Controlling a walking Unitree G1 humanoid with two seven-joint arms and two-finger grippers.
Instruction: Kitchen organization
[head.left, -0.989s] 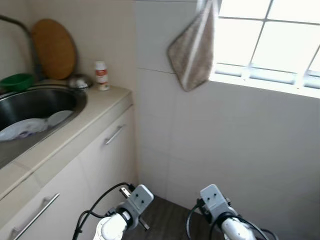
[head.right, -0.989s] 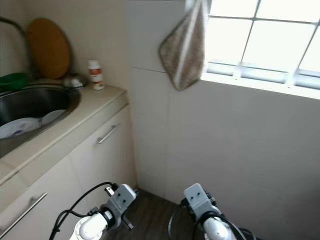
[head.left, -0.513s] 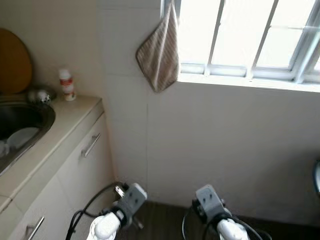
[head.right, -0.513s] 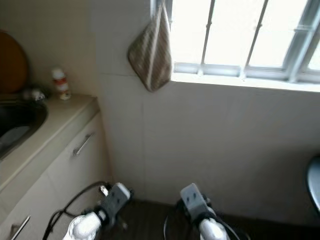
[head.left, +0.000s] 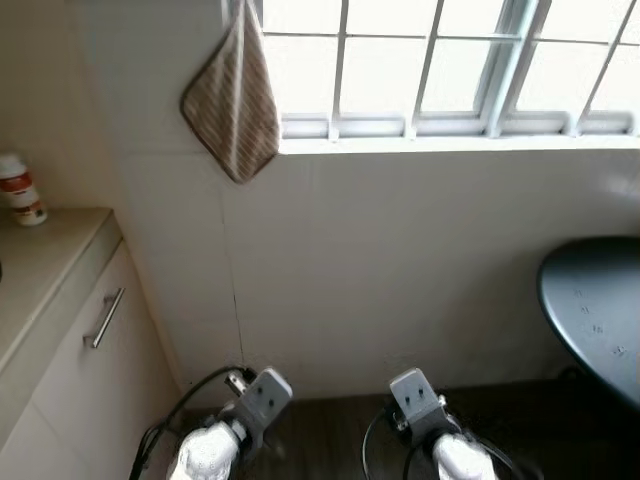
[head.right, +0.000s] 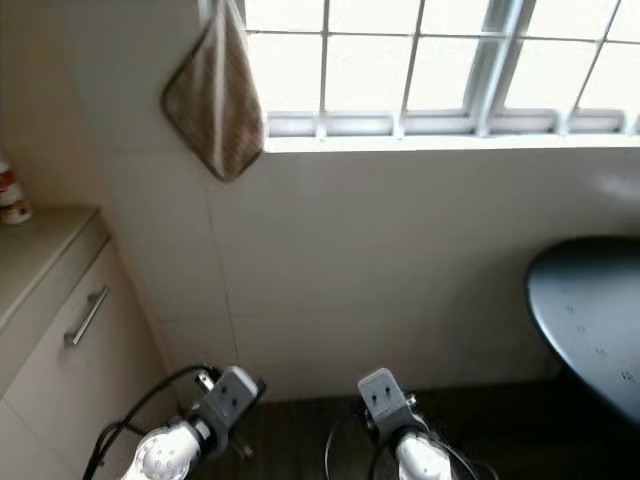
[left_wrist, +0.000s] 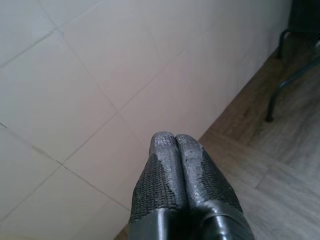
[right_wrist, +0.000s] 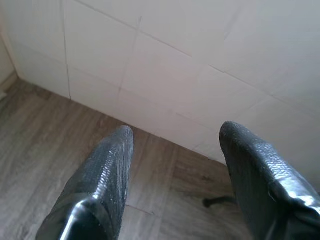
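My left gripper is shut with nothing between its fingers, held low over the wooden floor in front of a white tiled wall. My right gripper stands open and empty, also low and facing the same wall. Both wrists, left and right, show at the bottom of the head views. A small white bottle with a red label stands on the beige counter at the far left. A brown striped cloth hangs from the window frame.
A white cabinet door with a metal handle sits under the counter at the left. A dark round table stands at the right, its metal legs on the wood floor. A barred window runs above the tiled wall.
The camera has swung to the right: the sink and cutting board have left the picture, the cloth and bottle have shifted left, and the dark round table has come in at the right.
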